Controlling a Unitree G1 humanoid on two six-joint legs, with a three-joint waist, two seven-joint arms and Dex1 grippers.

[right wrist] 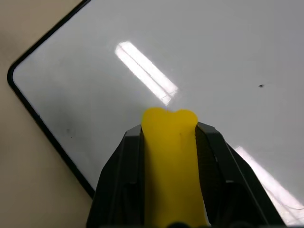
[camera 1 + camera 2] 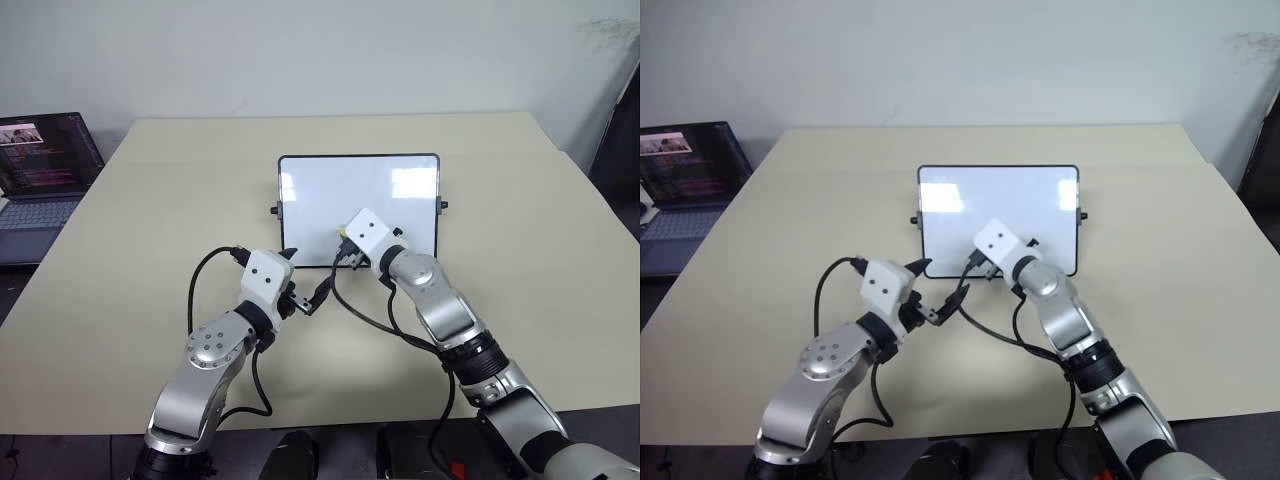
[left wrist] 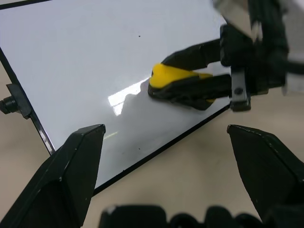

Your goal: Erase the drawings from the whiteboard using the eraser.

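Note:
The whiteboard [image 2: 358,190] stands tilted near the middle of the table, with a thin black frame and small side knobs. My right gripper [image 2: 346,243] is shut on the yellow eraser [image 1: 169,152], whose tip presses against the board's lower part near the bottom edge. The eraser [image 3: 171,75] is squeezed between the black fingers [image 1: 126,171]. The drawings are out of view; the white surface shows a tiny dark speck [image 1: 261,86]. My left gripper [image 2: 305,276] hovers open and empty just in front of the board's lower left corner, apart from it.
An open laptop [image 2: 40,170] sits at the table's left edge. The beige table [image 2: 150,210] spreads wide around the board. Black cables [image 2: 365,318] loop between my two arms. A dark object [image 2: 620,140] stands beyond the right edge.

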